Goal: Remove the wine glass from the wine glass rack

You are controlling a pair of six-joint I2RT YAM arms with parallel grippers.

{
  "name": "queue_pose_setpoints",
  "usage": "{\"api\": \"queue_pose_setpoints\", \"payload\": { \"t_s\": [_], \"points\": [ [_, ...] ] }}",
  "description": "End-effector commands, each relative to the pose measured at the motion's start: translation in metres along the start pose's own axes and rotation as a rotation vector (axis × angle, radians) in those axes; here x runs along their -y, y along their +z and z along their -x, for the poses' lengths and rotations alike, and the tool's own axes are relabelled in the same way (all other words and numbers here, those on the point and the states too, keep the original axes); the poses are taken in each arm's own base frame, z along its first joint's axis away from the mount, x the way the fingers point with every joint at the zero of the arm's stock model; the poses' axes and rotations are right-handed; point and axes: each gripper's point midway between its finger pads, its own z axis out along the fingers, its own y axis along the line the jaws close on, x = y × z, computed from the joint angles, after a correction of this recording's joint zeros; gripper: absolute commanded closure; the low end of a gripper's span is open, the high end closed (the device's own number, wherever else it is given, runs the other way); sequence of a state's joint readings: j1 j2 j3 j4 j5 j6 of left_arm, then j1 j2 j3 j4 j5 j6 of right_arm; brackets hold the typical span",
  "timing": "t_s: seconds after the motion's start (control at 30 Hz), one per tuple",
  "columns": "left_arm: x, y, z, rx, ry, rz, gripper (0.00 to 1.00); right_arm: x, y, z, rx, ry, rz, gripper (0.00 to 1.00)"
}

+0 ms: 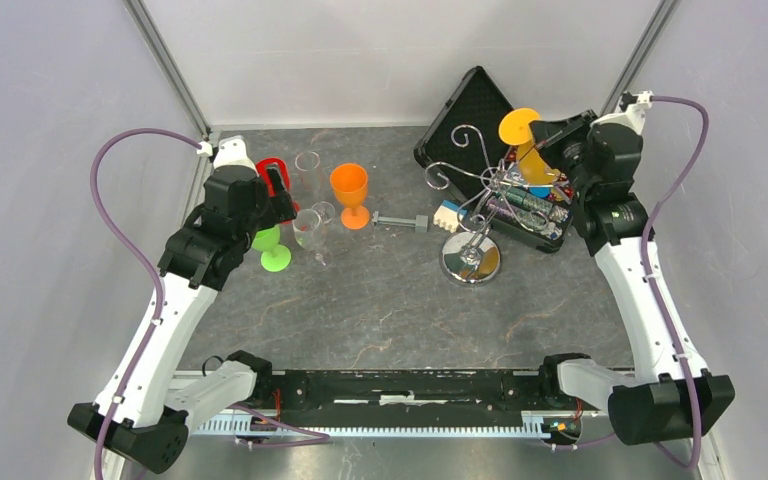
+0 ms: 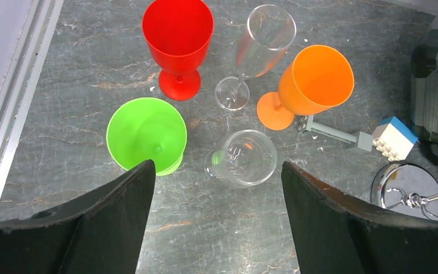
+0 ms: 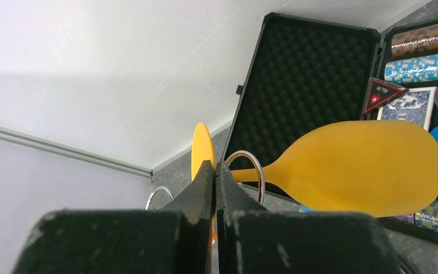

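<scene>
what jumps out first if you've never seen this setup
The yellow wine glass hangs upside down from the wine glass rack at the far right, with the right gripper pinched on its stem. On the left, a red goblet, a green goblet and an orange goblet stand under the open left gripper.

Hidden behind the closed fingers of the right gripper (image 3: 214,166): the gripped stretch of the yellow wine glass (image 3: 353,168) stem. Showing only as two wire loops there: the wine glass rack (image 3: 243,152). Cut off at the right edge: the black case (image 3: 308,85). Mostly covered from above by the left arm (image 1: 210,240): the red glass (image 1: 271,165).
</scene>
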State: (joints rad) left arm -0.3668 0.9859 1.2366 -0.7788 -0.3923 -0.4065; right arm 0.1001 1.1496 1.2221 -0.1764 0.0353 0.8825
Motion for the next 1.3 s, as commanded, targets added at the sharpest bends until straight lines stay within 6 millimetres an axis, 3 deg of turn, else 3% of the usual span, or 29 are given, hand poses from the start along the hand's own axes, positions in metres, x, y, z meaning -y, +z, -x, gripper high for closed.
{"api": "queue_pose_setpoints", "payload": {
  "t_s": [0.0,0.27,0.5,0.67,1.0,1.27],
  "points": [
    [-0.004,-0.005,0.015,0.064,0.024,0.003,0.14,-0.013,-0.015,0.029,0.119,0.038,0.03,1.0],
    [-0.003,-0.007,0.016,0.068,0.022,-0.001,0.14,-0.011,-0.024,0.027,0.114,0.048,0.021,1.0],
    [-0.003,-0.007,0.016,0.071,0.018,0.0,0.13,-0.033,-0.035,0.012,0.036,0.126,0.146,1.0],
    [-0.003,-0.007,0.017,0.074,0.01,0.0,0.11,-0.05,-0.04,0.012,0.015,0.155,0.227,1.0],
    [-0.005,-0.012,0.021,0.096,0.001,-0.001,0.01,-0.069,-0.022,-0.003,-0.05,0.219,0.369,1.0],
    [-0.005,-0.016,0.025,0.124,-0.008,-0.014,0.0,-0.075,-0.019,-0.006,-0.052,0.249,0.433,1.0]
  ]
}}
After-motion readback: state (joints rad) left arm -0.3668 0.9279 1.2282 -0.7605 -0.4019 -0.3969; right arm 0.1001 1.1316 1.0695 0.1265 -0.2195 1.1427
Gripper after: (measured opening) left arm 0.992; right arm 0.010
